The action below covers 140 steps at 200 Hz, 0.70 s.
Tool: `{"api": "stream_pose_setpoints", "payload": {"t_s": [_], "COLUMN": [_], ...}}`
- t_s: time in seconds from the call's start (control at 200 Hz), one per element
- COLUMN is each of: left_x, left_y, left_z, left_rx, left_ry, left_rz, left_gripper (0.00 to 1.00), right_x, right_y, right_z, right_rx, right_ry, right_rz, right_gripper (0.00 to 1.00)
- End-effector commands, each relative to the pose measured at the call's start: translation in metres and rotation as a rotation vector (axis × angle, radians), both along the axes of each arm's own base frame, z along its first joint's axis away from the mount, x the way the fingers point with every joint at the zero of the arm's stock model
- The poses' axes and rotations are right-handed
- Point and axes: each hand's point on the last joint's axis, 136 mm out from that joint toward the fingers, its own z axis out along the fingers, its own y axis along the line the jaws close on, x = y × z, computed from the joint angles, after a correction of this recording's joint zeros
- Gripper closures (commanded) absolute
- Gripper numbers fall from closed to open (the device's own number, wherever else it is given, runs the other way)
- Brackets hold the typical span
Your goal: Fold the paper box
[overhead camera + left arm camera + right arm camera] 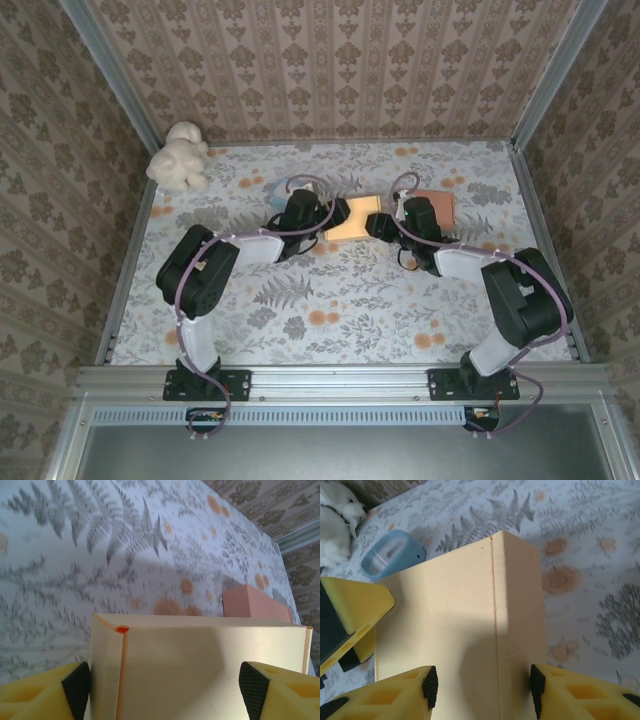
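The paper box [355, 217] is a cream card shape lying flat at the table's far middle, between my two grippers. My left gripper [338, 212] reaches it from the left and my right gripper [378, 226] from the right. In the left wrist view the box [200, 665] has an orange crease. The left gripper [164, 690] stands open: one pad sits at the box's left edge, the other over its face. In the right wrist view the right gripper [481, 690] is closed on the box [445, 625], one pad on the top face and one by the folded right side.
A pink box [436, 207] lies just right of the right gripper. A light blue object [279, 190] sits behind the left gripper. A white plush toy [179, 157] rests at the far left corner. Patterned walls enclose the table on three sides.
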Motion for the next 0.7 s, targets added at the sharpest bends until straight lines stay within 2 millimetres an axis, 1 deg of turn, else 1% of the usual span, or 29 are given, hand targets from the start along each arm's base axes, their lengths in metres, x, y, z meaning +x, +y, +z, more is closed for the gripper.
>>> {"api": "stream_pose_setpoints", "payload": {"t_s": [0.0, 0.11, 0.145, 0.315, 0.43, 0.52, 0.575, 0.695], "left_x": [0.006, 0.022, 0.026, 0.042, 0.047, 0.05, 0.053, 0.059], "left_y": [-0.021, -0.018, -0.017, -0.008, -0.002, 0.008, 0.017, 0.033], "left_z": [0.016, 0.016, 0.013, 0.002, -0.005, -0.01, -0.009, -0.001], "left_rx": [-0.005, 0.02, 0.027, 0.049, 0.066, 0.076, 0.087, 0.144], "left_ry": [-0.03, -0.025, -0.019, -0.004, 0.011, 0.019, 0.015, -0.007], "left_rz": [-0.099, -0.093, -0.092, -0.072, -0.06, -0.036, -0.017, 0.014], "left_gripper": [0.2, 0.19, 0.19, 0.19, 0.19, 0.18, 0.18, 0.17], "right_x": [0.019, 0.036, 0.039, 0.053, 0.056, 0.057, 0.056, 0.052], "right_y": [0.025, 0.03, 0.03, 0.028, 0.025, 0.019, 0.015, 0.007], "right_z": [0.013, 0.007, 0.004, -0.004, -0.003, -0.002, -0.004, -0.008], "right_rx": [0.047, 0.046, 0.042, 0.014, -0.009, -0.043, -0.068, -0.119], "right_ry": [-0.037, -0.033, -0.032, -0.041, -0.048, -0.045, -0.037, -0.013], "right_rz": [0.05, 0.045, 0.038, 0.013, -0.003, -0.021, -0.03, -0.05], "right_gripper": [0.46, 0.46, 0.46, 0.46, 0.45, 0.44, 0.43, 0.42]}}
